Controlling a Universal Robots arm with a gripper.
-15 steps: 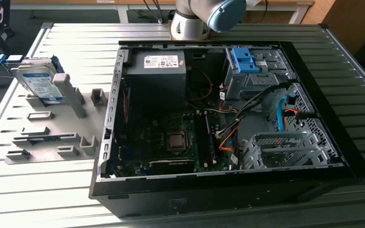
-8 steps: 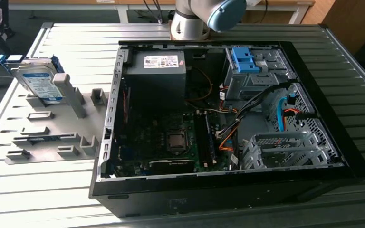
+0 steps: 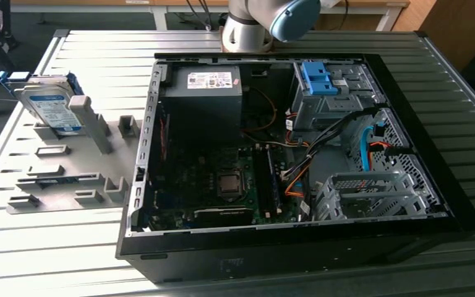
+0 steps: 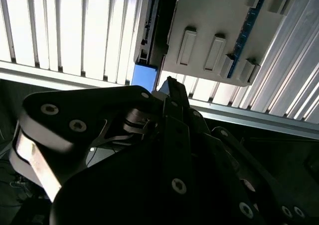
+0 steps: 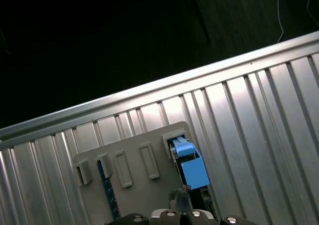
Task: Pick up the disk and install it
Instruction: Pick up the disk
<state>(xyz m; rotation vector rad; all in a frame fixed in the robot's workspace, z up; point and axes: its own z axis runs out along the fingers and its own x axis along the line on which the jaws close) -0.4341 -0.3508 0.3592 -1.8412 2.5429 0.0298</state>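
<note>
The disk [image 3: 47, 105], a silver drive with a white-and-blue label and a blue frame, stands on edge in a slot at the far corner of a grey fixture plate [image 3: 64, 179], at the exterior view's left. In the first wrist view I see the disk's blue frame [image 5: 192, 168] edge-on, with my gripper [image 5: 182, 195] just short of it. The second wrist view shows the gripper [image 4: 172, 83] and its dark linkages close to the disk's edge [image 4: 149, 31]. The gripper holds nothing that I can see.
An open computer case [image 3: 295, 148] lies on the ribbed metal table [image 3: 97, 49], with a blue bracket [image 3: 316, 77] in its far bay and a metal cage [image 3: 370, 192] nearer. The arm's base [image 3: 250, 28] stands behind the case. The table's edge [image 5: 149, 93] runs close to the disk.
</note>
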